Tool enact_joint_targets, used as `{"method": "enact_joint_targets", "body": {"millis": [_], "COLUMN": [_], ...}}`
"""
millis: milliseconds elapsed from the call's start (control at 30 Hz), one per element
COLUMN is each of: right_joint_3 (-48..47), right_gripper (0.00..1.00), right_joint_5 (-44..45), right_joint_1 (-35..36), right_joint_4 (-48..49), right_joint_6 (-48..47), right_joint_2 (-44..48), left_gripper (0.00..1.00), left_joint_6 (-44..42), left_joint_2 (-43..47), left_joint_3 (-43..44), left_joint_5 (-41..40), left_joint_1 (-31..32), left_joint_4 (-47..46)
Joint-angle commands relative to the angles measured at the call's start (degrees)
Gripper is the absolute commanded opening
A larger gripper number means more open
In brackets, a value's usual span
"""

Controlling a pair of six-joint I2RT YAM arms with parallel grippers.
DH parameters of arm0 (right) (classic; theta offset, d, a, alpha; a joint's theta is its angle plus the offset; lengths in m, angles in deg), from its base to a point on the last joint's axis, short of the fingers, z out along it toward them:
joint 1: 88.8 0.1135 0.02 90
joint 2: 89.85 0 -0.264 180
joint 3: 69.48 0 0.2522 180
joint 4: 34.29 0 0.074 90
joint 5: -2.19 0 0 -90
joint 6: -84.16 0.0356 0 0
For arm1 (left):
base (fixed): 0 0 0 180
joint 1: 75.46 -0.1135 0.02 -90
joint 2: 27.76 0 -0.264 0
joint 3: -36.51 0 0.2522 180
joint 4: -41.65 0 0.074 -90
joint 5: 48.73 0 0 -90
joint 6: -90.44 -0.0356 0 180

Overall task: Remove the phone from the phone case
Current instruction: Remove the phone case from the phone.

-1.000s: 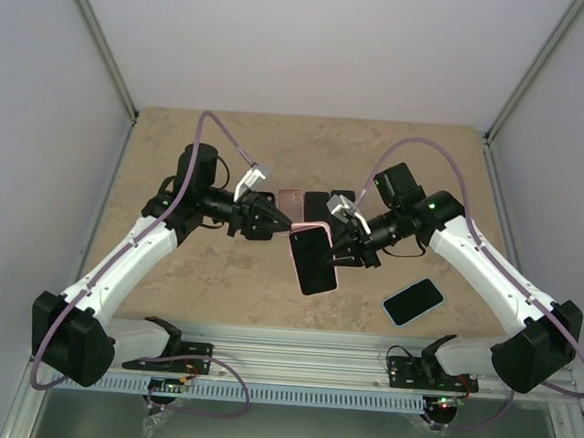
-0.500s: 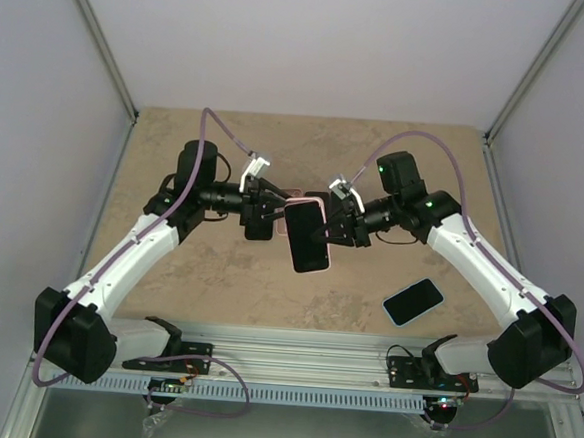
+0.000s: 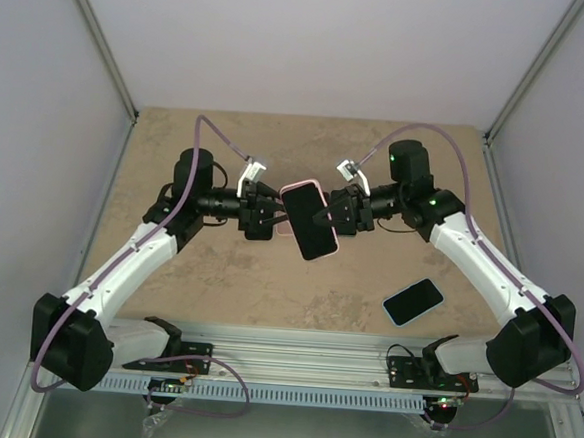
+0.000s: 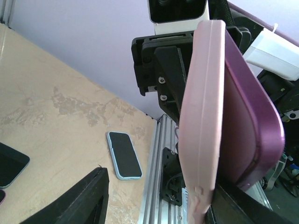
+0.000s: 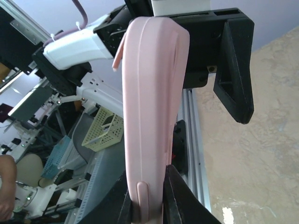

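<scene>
tabletop [image 3: 218, 274] tan, mottled; pale walls [image 3: 314, 50]; phone case [image 5: 149, 116] held above it.

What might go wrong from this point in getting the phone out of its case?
1. The phone in its pink case hangs in the air, pinched at one edge by the right gripper alone; it may slip or swing and drop onto the table.
2. The left gripper stands open around the case; closing off-centre may knock it loose rather than peel the case off.

Robotics lab cell: white panel walls [image 3: 324, 41] around the right claw [image 3: 326, 213], aluminium rail [image 3: 302, 365] ahead of it (storage baskets [image 5: 103, 128] beyond).
</scene>
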Motion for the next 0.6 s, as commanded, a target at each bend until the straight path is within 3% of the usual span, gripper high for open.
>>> {"method": "enact_joint_targets", "body": {"millis": [0,167,400,567], "right_joint_3": [-1.9,-0.6,-0.4,-0.6], "right_gripper": [0.01,0.01,0.01,0.01], "right_joint_5": [-4.4,-1.7,4.1,7.2], "right_joint_1": [-1.3,-1.4,-1.4,-1.3], "right_joint_4": [19.3,25.0,23.4,23.0], "right_joint_6": [8.0,13.0,11.9,11.3], "right_joint_2": [1.3,0.5,-0.3,-1.4], "left_gripper": [0.54,0.58,0.62,0.58], "left_joint_6": [0.2,5.7,22.2,31.8], "left_joint_2": [-0.2,0.3,0.0,-0.4], "left_joint_3": [-3.6,-6.7,-11.7,-13.8], "left_joint_5": [2.0,2.9,2.2,-1.3], "left_joint_1": [1.1,1.1,1.1,1.5], "left_joint_4": [2.7,-3.5,-18.3,-28.2]}}
